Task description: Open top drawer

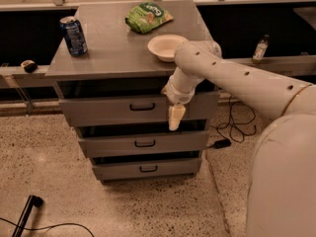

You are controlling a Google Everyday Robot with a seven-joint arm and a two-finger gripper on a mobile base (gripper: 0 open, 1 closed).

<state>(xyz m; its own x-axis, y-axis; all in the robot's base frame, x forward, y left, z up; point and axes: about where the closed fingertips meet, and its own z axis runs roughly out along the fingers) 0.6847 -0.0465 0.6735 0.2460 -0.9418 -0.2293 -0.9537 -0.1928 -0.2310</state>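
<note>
A grey cabinet has three drawers. The top drawer (pixel 108 110) has the tallest, widest flat front, with a small black handle (pixel 142 106) at its middle. A dark gap shows between its front and the cabinet top. My gripper (pixel 175 120) hangs down from the white arm in front of the top drawer's right half, to the right of the handle and apart from it. Its cream fingertips (pixel 175 116) point down over the drawer's lower edge.
On the cabinet top (pixel 113 48) stand a blue can (pixel 74 35), a green snack bag (pixel 148 16) and a white bowl (pixel 167 47). Two shorter drawers (pixel 144 143) sit below. Cables (pixel 237 127) lie on the floor to the right, a black stick (pixel 27 212) at bottom left.
</note>
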